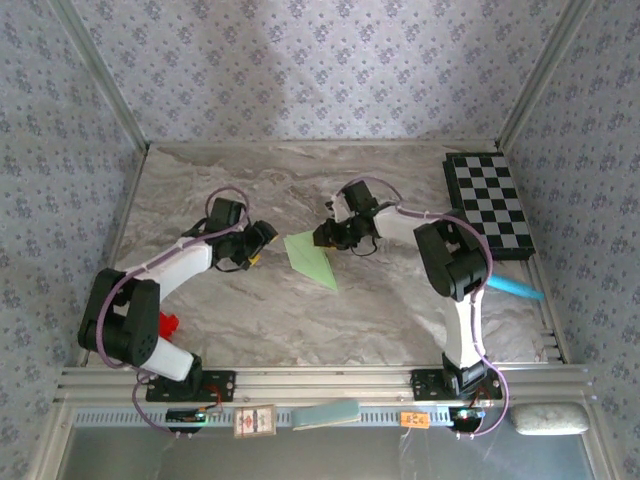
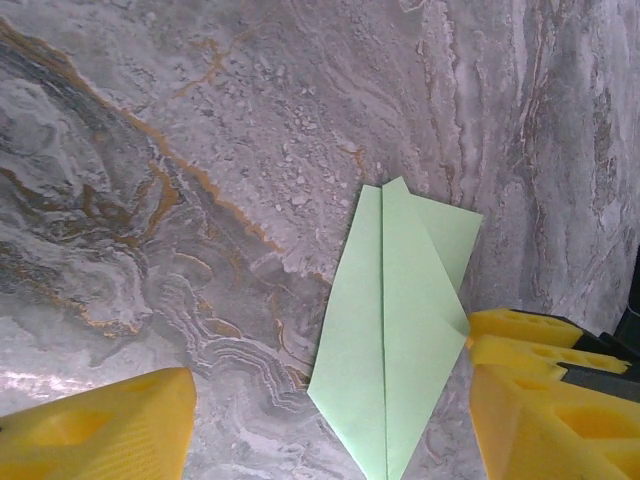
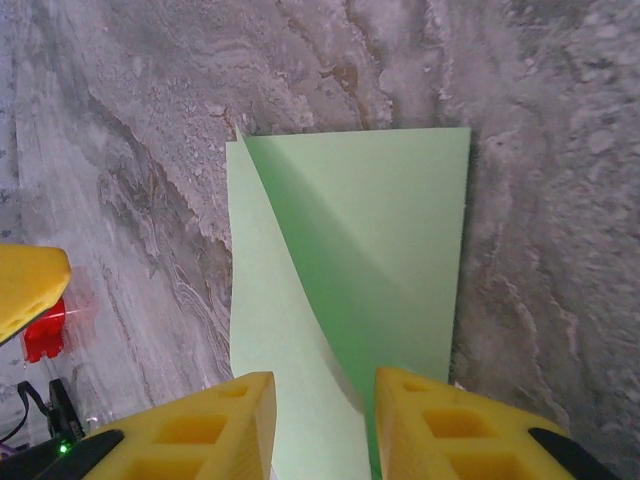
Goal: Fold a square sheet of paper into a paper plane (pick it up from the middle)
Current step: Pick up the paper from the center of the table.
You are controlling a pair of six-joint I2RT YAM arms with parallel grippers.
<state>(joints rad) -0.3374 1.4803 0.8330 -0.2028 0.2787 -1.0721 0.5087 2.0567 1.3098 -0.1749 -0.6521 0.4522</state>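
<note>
pale green folded paper plane [image 1: 312, 260] lying on grey marble tabletop [image 1: 400, 320] | left gripper [image 2: 327, 355] wide open | right gripper [image 3: 325, 378] narrowly open

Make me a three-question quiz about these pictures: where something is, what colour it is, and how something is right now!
1. Where does the paper plane lie?
A. Flat on the marble table
B. In a basket
C. Up on a shelf

2. What colour is the paper plane?
A. Pink
B. Orange
C. Pale green

3. How do the jaws of the left gripper stand?
A. Shut tight
B. Wide apart
C. Clamped on a cup

Answers:
1 A, the top view shows it lying flat on the marble.
2 C, the paper is pale green in every view.
3 B, the left wrist view shows its yellow fingers far apart.
</note>
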